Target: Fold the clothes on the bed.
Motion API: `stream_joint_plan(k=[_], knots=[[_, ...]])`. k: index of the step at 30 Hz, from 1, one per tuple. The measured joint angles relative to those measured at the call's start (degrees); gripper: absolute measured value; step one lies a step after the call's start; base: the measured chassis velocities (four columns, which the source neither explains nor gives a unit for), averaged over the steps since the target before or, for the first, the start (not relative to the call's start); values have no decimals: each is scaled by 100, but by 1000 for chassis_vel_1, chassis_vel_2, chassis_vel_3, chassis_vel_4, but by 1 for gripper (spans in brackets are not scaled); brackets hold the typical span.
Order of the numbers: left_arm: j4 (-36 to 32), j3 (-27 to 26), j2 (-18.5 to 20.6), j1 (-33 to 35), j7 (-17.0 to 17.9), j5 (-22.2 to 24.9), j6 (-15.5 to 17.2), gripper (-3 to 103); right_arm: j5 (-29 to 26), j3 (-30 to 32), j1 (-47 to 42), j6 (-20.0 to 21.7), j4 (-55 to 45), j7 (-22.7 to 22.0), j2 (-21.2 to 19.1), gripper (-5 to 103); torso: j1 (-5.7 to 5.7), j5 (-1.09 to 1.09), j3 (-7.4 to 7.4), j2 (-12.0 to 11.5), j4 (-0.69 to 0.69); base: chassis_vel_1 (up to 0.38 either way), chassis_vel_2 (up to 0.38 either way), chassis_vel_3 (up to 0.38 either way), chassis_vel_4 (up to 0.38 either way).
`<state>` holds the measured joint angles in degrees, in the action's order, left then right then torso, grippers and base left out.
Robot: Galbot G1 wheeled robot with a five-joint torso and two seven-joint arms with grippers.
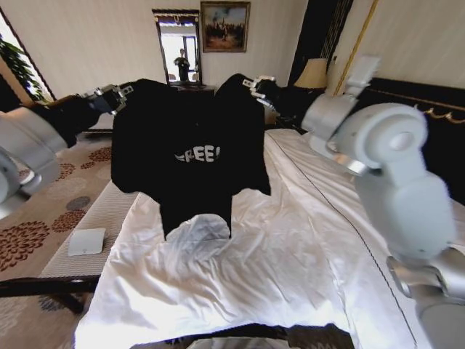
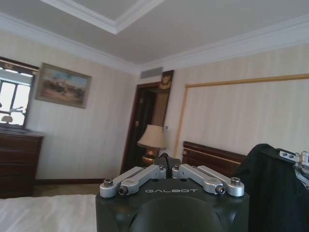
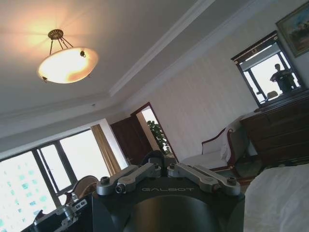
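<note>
Above the bed (image 1: 305, 240), both grippers, left (image 1: 116, 98) at 10 o'clock, right (image 1: 256, 86) at 1, pinch the T-shirt (image 1: 189, 153); soft fabric could slip from either pinch.

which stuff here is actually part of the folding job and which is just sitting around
Part of the job:
black T-shirt, held up in the air by its shoulders
left gripper and right gripper, each shut on a shoulder
bed beneath it

Just lying about:
white pad on the striped bench
lamp
painting
dresser
</note>
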<state>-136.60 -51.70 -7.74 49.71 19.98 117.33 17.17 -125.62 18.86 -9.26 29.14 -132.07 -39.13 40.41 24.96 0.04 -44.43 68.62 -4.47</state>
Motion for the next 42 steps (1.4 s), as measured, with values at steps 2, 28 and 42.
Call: stream_joint_plan(k=[2,28,42], knots=[[-88,-371,106,3,142,438,118,1,-356,369,-119,13,-292,-98,-403,0,0,0,0,0,0,0,0,0,0],[980,2565,-1408,-68,996,-1523,1559,1,1598,-396,-2329,589,693,119,609,0,5,-5,-4,-2,4,0,0,0,0],[2786,4471,-3441,-90,540,-3941,988,1,4250,-1750,-2882,651,3061,1069,2043,0,3,-3,-3,-2,4,0,0,0,0]])
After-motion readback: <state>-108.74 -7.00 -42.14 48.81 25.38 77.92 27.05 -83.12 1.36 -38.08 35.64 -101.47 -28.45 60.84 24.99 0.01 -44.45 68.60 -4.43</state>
